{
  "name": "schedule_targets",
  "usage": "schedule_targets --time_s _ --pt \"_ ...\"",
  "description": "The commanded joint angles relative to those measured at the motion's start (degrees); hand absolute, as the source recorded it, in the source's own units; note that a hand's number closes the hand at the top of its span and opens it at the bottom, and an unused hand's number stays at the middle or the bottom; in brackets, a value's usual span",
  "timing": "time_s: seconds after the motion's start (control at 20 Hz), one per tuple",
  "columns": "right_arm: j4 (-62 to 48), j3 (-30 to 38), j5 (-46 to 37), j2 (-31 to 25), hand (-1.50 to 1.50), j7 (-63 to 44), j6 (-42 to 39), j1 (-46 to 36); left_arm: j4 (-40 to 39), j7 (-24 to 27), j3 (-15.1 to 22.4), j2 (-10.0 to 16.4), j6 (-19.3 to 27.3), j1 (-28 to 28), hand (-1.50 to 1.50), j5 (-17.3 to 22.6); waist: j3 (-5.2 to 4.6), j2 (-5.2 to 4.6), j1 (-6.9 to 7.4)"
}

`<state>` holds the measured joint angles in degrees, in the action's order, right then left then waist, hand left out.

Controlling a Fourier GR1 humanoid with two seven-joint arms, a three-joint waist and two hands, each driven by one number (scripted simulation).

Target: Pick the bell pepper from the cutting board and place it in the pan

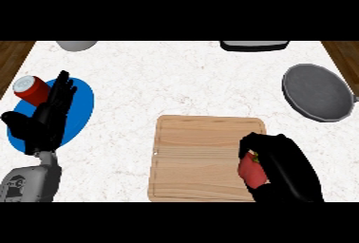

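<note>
Currently the right hand [289,167] sits over the lower right corner of the cutting board [200,156], fingers and thumb curled round the bell pepper [250,174]. Only a red strip of the pepper with a fleck of green at its top shows between the black fingers; the rest is hidden. Cannot tell whether it rests on the wood or is lifted clear.

Pan [317,92]: grey, round, on the white counter [175,80], up and right of the board and well apart from it; its right rim reaches the view's edge.

Left hand [48,111]: resting at the view's left, fingers straight and up, thumb spread, covering part of a blue plate [80,107]. Red can [32,88] just beside the fingertips, on the plate's upper left.

Far edge: a grey round object [76,45] and a dark object [254,45], both cut off, unidentifiable.
</note>
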<state>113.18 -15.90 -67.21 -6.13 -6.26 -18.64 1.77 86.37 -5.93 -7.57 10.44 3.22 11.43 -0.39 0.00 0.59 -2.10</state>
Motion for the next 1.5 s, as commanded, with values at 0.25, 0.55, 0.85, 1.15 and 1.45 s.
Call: schedule_targets --time_s 0.25,0.55,0.85,1.15,1.45 --pt "9.02 18.67 13.45 0.42 1.50 -0.76 0.31 -2.33 -1.53 1.19 1.74 -1.88 0.85 1.43 0.00 -1.43 0.03 -0.65 1.76" --pt "1.47 31.85 28.05 0.72 1.50 -4.12 -2.57 -13.05 -2.86 2.93 1.49 -1.85 0.53 1.07 0.00 -1.56 0.01 -0.72 2.02" --pt "-22.83 43.36 28.51 -12.43 1.50 5.57 3.94 -23.96 -2.39 1.33 2.85 -2.67 1.17 3.46 0.00 -2.44 0.07 -1.07 2.85" --pt "-46.51 44.76 21.04 -19.61 1.50 18.68 17.76 -28.63 -0.66 -0.70 1.40 -0.72 -1.75 3.45 0.00 0.34 0.15 -1.30 4.19" --pt "-70.25 46.24 18.15 -25.00 1.50 28.55 27.95 -36.14 -2.82 1.02 1.52 -0.85 -1.94 4.99 0.00 -0.07 0.23 -1.77 5.06"
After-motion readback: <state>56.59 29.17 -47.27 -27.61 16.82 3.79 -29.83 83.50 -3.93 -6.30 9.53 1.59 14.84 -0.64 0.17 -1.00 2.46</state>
